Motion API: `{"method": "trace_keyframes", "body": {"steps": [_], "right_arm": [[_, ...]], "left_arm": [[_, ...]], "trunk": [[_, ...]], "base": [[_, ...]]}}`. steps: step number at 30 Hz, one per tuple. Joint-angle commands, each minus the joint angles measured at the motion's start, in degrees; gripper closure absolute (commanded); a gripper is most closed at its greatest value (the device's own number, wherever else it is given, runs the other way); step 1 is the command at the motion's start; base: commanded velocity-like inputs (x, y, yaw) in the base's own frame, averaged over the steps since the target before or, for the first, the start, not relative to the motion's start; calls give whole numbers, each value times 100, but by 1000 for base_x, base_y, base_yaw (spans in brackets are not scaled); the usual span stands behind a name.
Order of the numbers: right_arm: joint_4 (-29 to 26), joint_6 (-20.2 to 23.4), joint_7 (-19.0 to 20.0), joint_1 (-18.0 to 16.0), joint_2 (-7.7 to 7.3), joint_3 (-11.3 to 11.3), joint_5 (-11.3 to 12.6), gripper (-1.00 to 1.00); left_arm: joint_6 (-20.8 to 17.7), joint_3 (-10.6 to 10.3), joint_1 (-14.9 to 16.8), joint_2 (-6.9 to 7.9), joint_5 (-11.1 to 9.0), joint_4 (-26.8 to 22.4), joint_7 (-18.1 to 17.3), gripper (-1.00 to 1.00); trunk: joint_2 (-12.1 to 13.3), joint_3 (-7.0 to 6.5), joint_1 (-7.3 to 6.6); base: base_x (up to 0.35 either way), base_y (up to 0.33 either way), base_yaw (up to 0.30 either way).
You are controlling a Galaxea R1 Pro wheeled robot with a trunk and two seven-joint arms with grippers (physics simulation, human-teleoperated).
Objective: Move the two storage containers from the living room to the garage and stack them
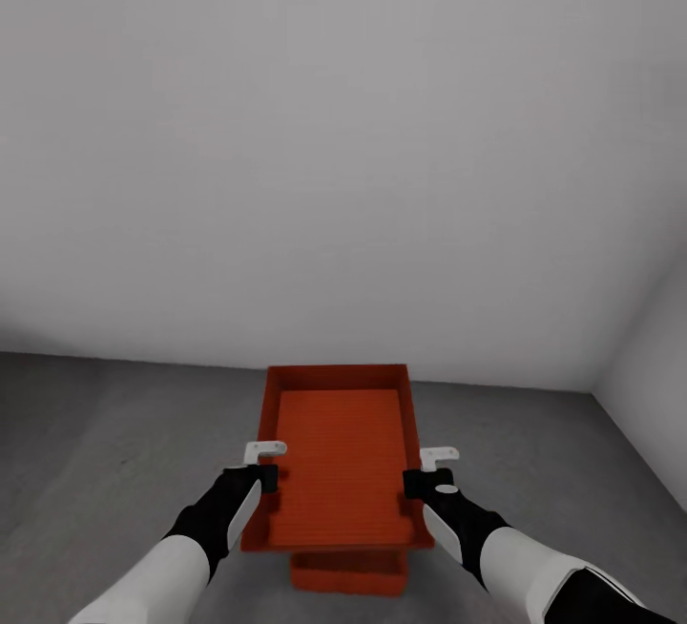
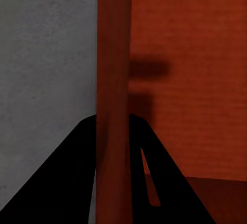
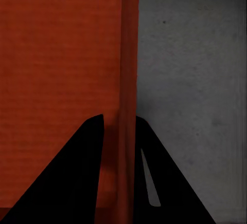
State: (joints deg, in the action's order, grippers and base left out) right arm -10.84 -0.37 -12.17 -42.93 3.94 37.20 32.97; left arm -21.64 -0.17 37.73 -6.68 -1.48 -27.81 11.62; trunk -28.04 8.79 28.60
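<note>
I hold the upper container [image 1: 337,452], rigid, thin-walled, probably light, above the lower container [image 1: 348,574], left hand [image 1: 264,468] and right hand [image 1: 426,471] each clamping a long side wall.

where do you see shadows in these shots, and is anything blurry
Left wrist view: a soft dark shadow falls on the container bottom beside the gripped wall. Head view: flat, even light, with faint shading where the pale wall meets the floor and darker shadows inside the held container beside the grippers. Right wrist view: the near container wall looks soft, while the floor's speckles stay visible.
</note>
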Motion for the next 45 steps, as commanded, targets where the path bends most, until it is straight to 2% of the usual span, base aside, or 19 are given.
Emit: {"method": "trace_keyframes", "body": {"steps": [1,21,45], "right_arm": [[-15,-15,-119,-13,-148,-203,-86,100],[-15,-16,-119,-13,-142,-198,-88,100],[-15,-24,-119,-13,-140,-196,-89,100]], "left_arm": [[-52,-19,-3,26,95,48,52,100],[-49,-11,-3,26,95,48,59,100],[-42,-16,-3,26,95,39,68,100]], "trunk": [[-10,10,4],[-10,10,4],[-10,10,4]], "base": [[190,0,-247],[291,0,-224],[10,0,-4]]}}
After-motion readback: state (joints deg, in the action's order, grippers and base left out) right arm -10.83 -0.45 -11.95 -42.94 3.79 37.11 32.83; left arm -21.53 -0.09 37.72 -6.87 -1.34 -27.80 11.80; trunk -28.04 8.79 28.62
